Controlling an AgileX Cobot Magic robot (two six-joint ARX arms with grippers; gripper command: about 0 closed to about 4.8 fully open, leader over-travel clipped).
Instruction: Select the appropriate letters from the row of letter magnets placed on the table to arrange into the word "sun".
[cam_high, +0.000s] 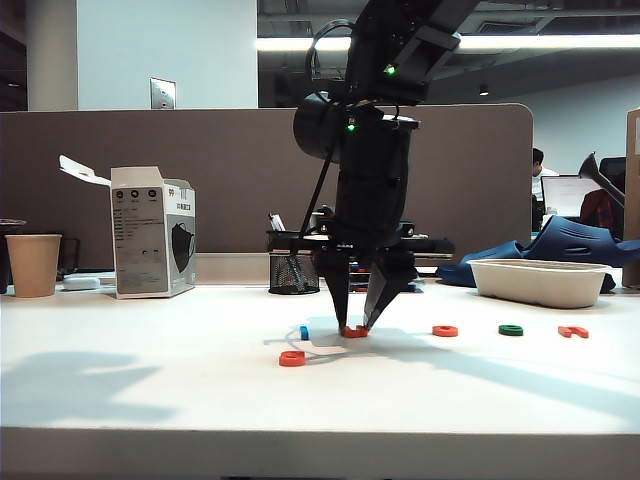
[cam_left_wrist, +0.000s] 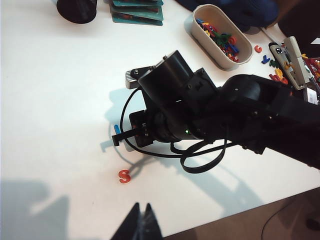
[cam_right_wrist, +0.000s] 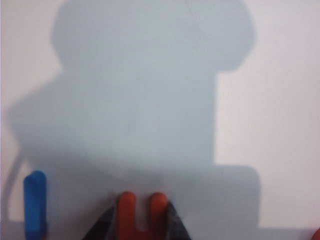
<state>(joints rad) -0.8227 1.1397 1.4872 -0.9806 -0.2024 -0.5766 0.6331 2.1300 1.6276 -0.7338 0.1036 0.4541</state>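
My right gripper (cam_high: 356, 322) points down at the middle of the table (cam_high: 150, 400), its fingers closed against both sides of the orange-red "u" magnet (cam_right_wrist: 142, 216), which rests on the white surface (cam_high: 354, 332). A tiny blue magnet (cam_right_wrist: 35, 202) lies just beside it. The orange-red "s" (cam_left_wrist: 124, 176) lies apart, nearer the front edge (cam_high: 292, 358). Further right in the row lie an orange-red letter (cam_high: 445, 330), a green ring-like one (cam_high: 510, 330) and another orange-red letter (cam_high: 573, 331); their shapes are too small to read. My left gripper (cam_left_wrist: 142, 207) hangs shut and empty high up.
A white tray (cam_high: 540, 282) of spare letters stands at the back right. A black mesh pen cup (cam_high: 293, 270), a mask box (cam_high: 152, 232) and a paper cup (cam_high: 33, 264) line the back. The right arm (cam_left_wrist: 200, 115) hides the rest of the row in the left wrist view.
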